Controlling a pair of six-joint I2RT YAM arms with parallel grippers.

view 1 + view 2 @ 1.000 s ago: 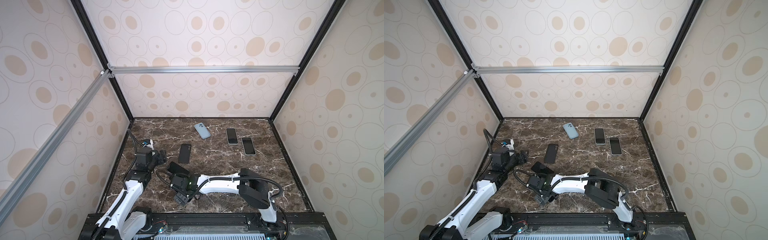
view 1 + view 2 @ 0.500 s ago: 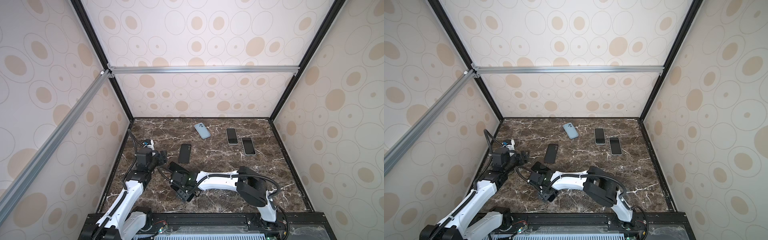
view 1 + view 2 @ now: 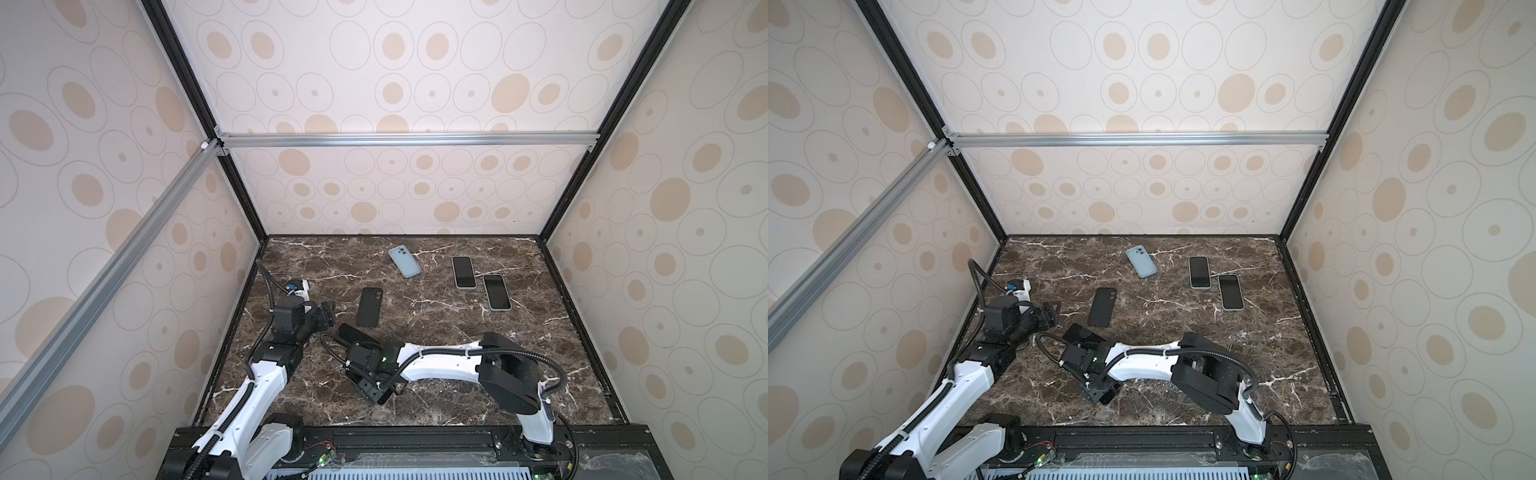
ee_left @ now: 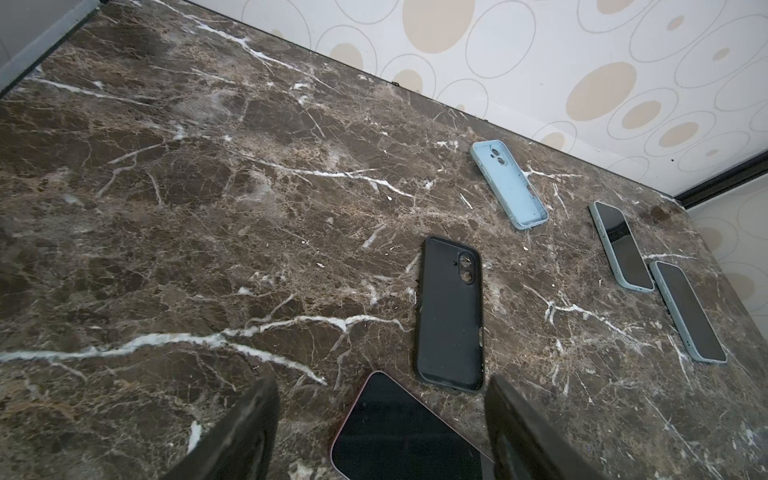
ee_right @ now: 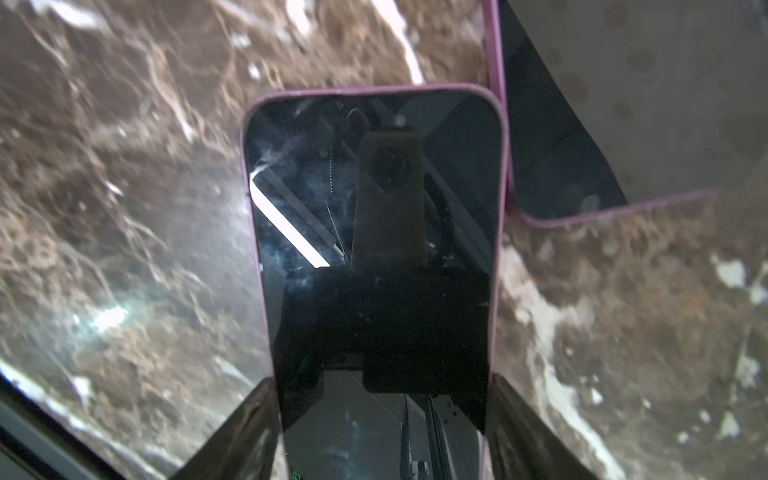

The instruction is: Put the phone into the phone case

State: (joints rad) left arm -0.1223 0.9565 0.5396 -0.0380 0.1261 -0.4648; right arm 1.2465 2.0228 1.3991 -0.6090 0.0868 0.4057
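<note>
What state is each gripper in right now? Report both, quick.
Left gripper: open, holding nothing.
Right gripper: closed on the pink-edged phone, gripping its two long sides.

You're in a robot test cell: lab rig, not a home. Dotted wall panels (image 3: 415,83) box in the marble-look desk (image 3: 436,299) beyond the fingers (image 4: 249,436), held by black frame posts (image 3: 188,83) + an aluminium crossbar (image 3: 407,139). Left arm (image 3: 266,374) & right arm (image 3: 440,365) mount on a rail (image 3: 415,436) behind the fingers, cables exposed.
</note>
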